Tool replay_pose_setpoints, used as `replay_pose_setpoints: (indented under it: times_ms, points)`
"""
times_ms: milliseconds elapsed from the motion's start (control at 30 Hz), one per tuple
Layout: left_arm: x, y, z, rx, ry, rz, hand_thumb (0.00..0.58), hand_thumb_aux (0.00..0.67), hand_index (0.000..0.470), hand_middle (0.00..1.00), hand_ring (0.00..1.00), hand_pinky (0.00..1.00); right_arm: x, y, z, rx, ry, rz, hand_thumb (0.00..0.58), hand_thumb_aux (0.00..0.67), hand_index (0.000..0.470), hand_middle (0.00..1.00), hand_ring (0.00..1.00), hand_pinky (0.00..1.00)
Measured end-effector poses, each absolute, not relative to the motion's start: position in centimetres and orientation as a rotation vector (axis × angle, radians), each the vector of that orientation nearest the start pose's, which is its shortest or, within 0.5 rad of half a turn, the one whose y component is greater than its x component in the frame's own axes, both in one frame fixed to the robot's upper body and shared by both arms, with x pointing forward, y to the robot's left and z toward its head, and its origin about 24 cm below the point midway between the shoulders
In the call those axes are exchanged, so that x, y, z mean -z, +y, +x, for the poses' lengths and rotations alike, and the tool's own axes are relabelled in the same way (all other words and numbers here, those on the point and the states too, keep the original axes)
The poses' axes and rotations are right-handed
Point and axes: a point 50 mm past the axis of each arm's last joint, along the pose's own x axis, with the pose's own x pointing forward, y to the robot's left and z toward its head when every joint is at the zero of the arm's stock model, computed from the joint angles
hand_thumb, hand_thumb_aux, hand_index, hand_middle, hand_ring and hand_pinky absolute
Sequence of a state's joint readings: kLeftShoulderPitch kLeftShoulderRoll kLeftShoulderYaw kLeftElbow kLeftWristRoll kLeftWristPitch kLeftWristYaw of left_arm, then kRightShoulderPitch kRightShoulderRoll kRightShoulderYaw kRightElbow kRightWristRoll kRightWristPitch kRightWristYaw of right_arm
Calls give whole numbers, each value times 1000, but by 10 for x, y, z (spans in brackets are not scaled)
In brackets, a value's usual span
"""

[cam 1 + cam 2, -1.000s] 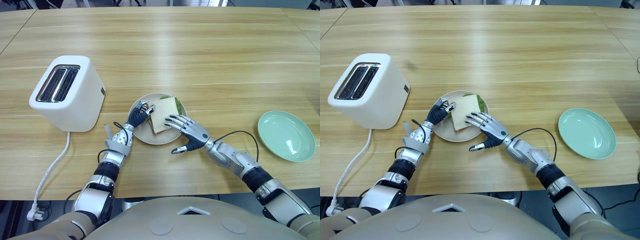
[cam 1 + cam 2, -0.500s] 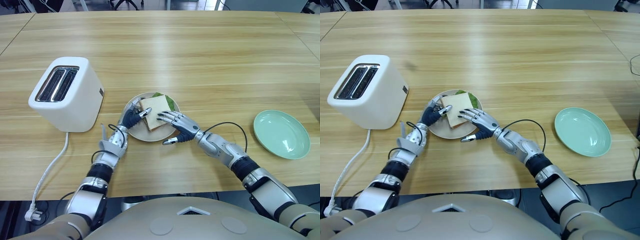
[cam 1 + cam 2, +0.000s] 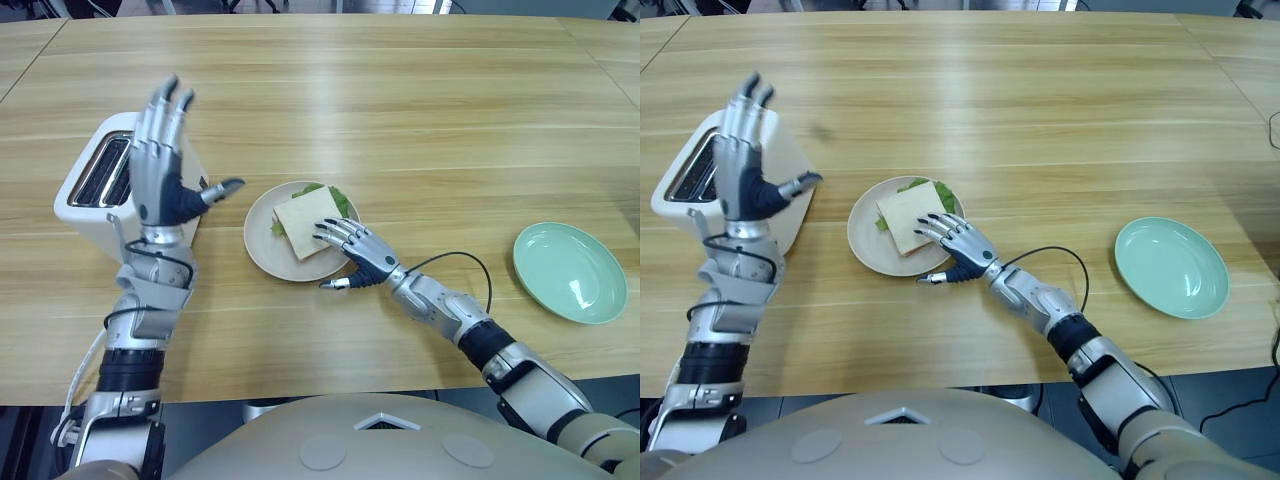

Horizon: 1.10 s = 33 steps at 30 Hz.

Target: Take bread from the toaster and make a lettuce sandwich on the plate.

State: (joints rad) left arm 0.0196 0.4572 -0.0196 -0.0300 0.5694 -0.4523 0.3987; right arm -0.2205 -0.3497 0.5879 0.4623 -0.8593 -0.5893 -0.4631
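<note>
On plate [image 3: 258, 240], right hand [image 3: 355, 252] splayed, fingertips on bread [image 3: 300, 215], left hand [image 3: 160, 170] raised empty, fingers apart, masking toaster [image 3: 85, 200], green dish [image 3: 570, 272] rightward.

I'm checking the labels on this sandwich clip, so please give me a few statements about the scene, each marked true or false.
1. The left hand is raised in front of the toaster, open and holding nothing. True.
2. The bread lies in the green dish. False: it lies on the beige plate, over the lettuce.
3. The right hand is at the plate's near edge, its fingers spread over the bread. True.
4. The toaster stands on the robot's right. False: it stands on its left, beside the plate.
</note>
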Motion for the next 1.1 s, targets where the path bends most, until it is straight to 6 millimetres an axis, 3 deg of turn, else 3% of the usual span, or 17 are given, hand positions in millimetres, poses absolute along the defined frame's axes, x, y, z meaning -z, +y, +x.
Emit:
replay_pose_setpoints:
  times_ms: [33,67,167,267,400,533,633,833,967,1100]
  points:
    - [-86,196,230,13,-557,848,580,670,460,851,851,851,-12,-87,230,-573,-630,-904,580,670,460,1000,1000,1000]
    - [-74,191,223,101,-512,817,580,670,460,1000,1000,1000,-19,-91,228,-557,-640,-852,580,670,460,1000,1000,1000]
    - [-41,182,189,390,-377,736,580,670,460,1000,1000,1000,-29,-122,216,-581,-584,-762,580,670,460,1000,1000,1000]
    - [-26,184,163,568,-272,710,580,670,460,1000,1000,1000,-21,-149,196,-680,-447,-753,580,670,460,1000,1000,1000]
    - [-7,185,157,702,-148,796,580,670,460,1000,1000,1000,-3,-152,170,-886,-301,-768,580,670,460,1000,1000,1000]
    - [10,177,183,706,-78,925,580,670,460,1000,1000,1000,13,-129,172,-1022,-277,-827,580,670,460,1000,1000,1000]
    - [13,165,220,654,-75,983,580,670,460,1000,1000,1000,18,-106,207,-999,-300,-907,580,670,460,1000,1000,1000]
    - [21,152,261,611,-38,1025,580,670,460,1000,1000,1000,25,-86,263,-837,-227,-1002,580,670,460,1000,1000,1000]
    - [21,141,289,582,-20,1045,580,670,460,1000,1000,1000,25,-72,289,-739,-143,-997,580,670,460,1000,1000,1000]
    - [21,129,306,563,0,1041,580,670,460,1000,1000,1000,22,-71,309,-628,-29,-971,580,670,460,1000,1000,1000]
